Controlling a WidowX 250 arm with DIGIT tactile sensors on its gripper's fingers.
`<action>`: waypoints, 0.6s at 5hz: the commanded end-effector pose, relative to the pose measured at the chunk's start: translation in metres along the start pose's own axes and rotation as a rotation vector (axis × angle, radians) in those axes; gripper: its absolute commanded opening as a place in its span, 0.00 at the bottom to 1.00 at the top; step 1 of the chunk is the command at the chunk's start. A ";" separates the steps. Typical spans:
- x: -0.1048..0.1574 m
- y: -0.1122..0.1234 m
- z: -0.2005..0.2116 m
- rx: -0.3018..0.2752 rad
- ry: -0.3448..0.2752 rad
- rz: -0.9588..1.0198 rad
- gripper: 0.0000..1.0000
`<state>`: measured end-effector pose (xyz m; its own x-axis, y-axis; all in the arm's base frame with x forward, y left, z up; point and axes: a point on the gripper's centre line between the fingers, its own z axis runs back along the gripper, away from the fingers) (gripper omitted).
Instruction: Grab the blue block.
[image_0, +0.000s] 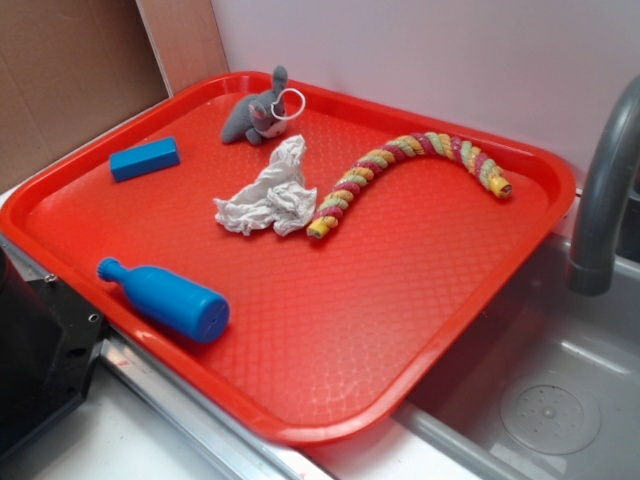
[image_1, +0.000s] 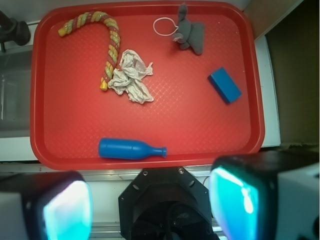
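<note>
The blue block, a small bright-blue brick, lies flat on the red tray near its far-left corner in the exterior view. In the wrist view my gripper is high above the tray's near edge, over the robot base. It is open, its two cyan-padded fingertips wide apart with nothing between them. The block sits far from the gripper, up and right in the wrist view. The exterior view does not show the gripper.
A blue bottle lies on its side near the tray's front edge. A crumpled white cloth, a braided rope toy and a grey plush toy are also on the tray. A sink with a grey faucet lies to the right.
</note>
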<state>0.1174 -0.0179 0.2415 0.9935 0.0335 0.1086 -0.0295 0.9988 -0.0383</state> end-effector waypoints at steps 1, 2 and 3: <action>0.000 0.000 0.000 0.000 0.000 0.000 1.00; 0.006 0.032 -0.028 0.109 -0.036 -0.120 1.00; 0.011 0.067 -0.050 0.015 -0.063 -0.215 1.00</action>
<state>0.1272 0.0489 0.1877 0.9720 -0.1755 0.1564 0.1770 0.9842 0.0040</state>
